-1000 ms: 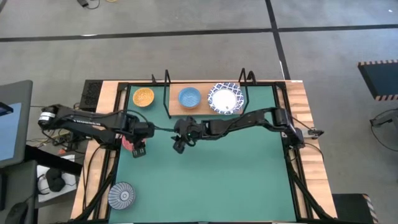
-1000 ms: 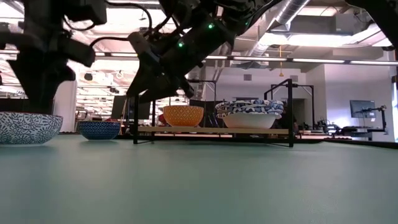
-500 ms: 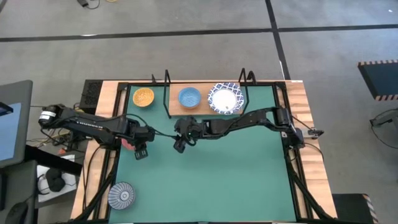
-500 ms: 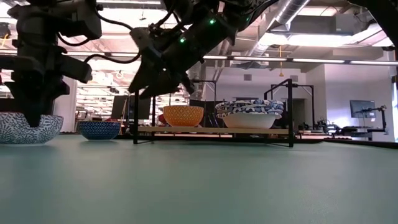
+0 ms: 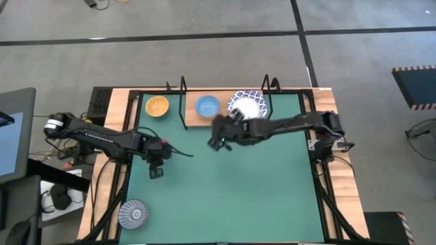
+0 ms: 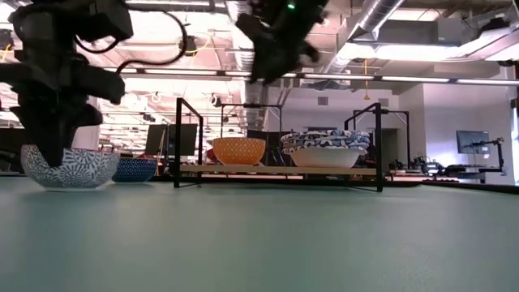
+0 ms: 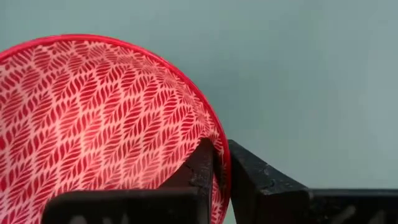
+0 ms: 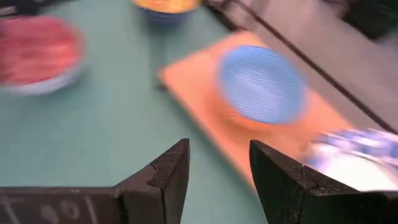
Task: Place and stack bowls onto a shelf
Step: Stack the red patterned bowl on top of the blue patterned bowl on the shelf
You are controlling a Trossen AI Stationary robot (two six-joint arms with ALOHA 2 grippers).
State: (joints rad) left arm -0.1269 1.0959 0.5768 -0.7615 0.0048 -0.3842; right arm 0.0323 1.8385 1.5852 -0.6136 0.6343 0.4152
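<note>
An open-plan lab: exposed ceiling ducts (image 6: 381, 12); concrete floor (image 5: 204, 61).

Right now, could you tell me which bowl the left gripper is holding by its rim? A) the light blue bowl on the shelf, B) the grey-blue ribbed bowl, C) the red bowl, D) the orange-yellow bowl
C. In the left wrist view, the left gripper has its fingers pinched on the rim of the red bowl with the leaf pattern, one finger inside and one outside, while the right gripper is open and empty near the shelf.
</note>
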